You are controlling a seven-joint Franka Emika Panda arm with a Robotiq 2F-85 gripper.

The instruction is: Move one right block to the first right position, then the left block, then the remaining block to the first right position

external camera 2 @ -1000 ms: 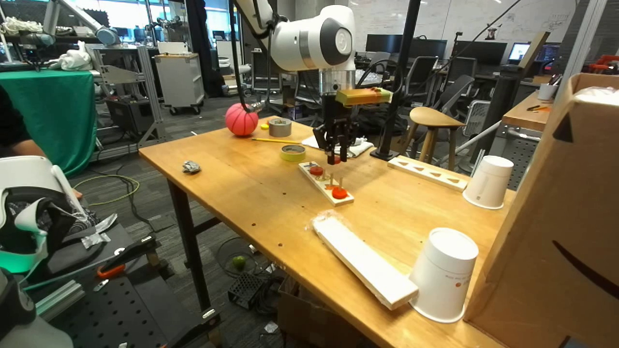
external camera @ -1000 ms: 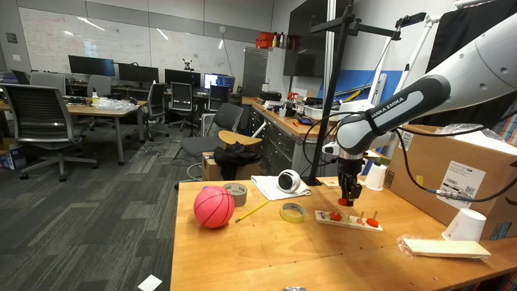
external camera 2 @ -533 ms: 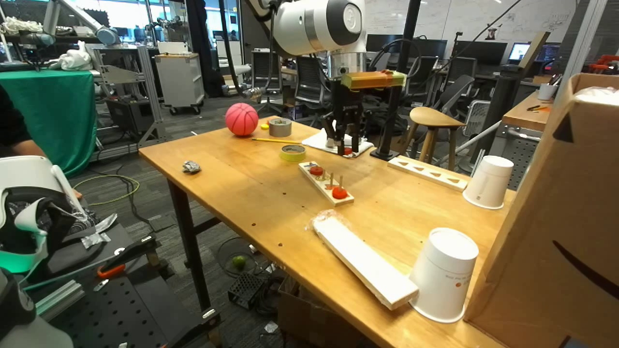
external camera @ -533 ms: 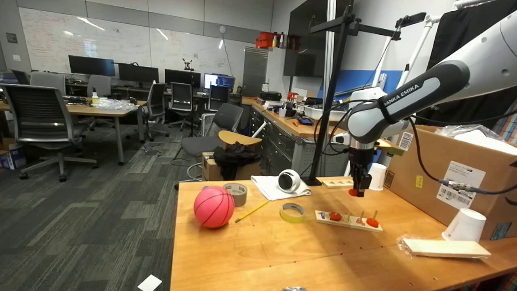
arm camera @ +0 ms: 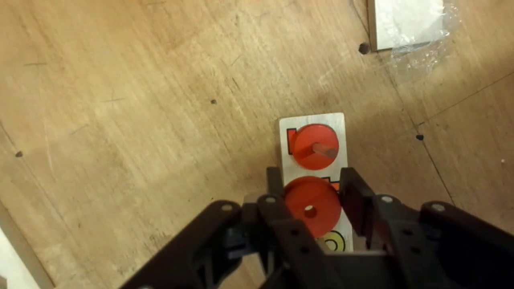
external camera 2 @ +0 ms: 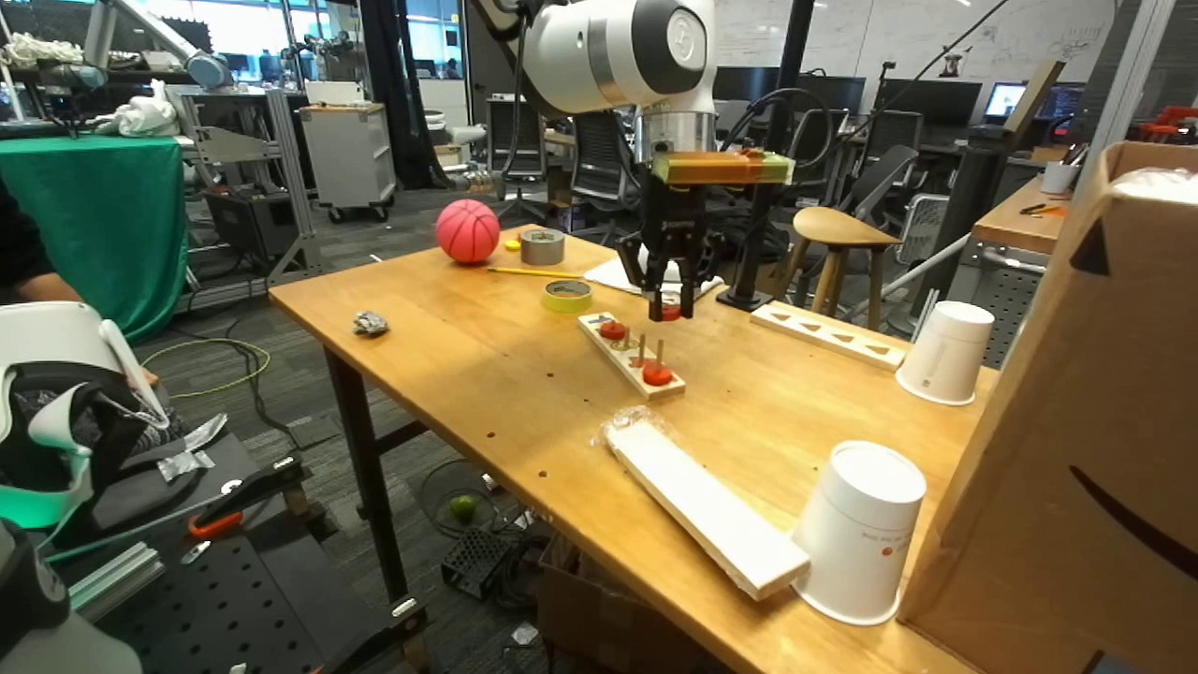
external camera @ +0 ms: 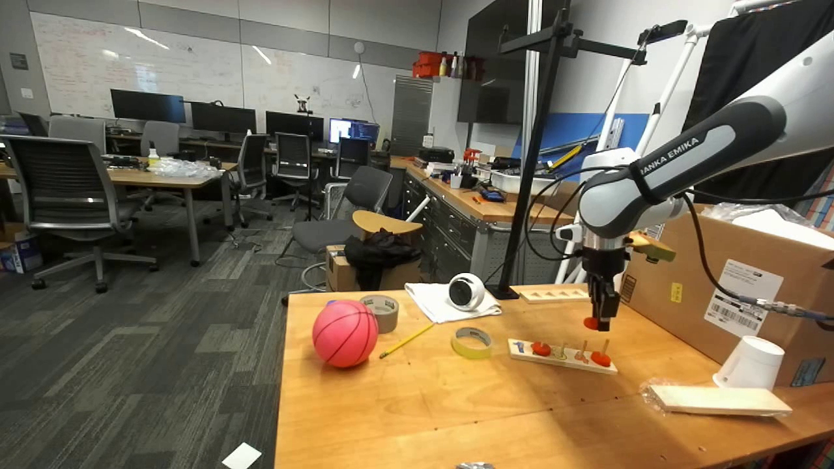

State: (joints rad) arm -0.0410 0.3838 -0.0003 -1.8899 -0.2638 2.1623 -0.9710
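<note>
The held disc (arm camera: 321,200), red, pinched by the gripper (arm camera: 312,182) and raised clear of the peg board (external camera: 563,363); task judged partway done.
Wrist view: at 12 o'clock, the end disc (arm camera: 307,146) on its peg (arm camera: 324,149), probably placed; the held disc awaits seating, then perhaps the third disc (external camera: 541,350), toward the board's 9 o'clock end in an exterior view. From the board, in an exterior view: wrapped plank (external camera 2: 702,503) at 5 o'clock, cut-out strip (external camera 2: 828,343) at 3, table (external camera 2: 449,370) edge at 7; widest room for moving, seemingly, toward 8.
</note>
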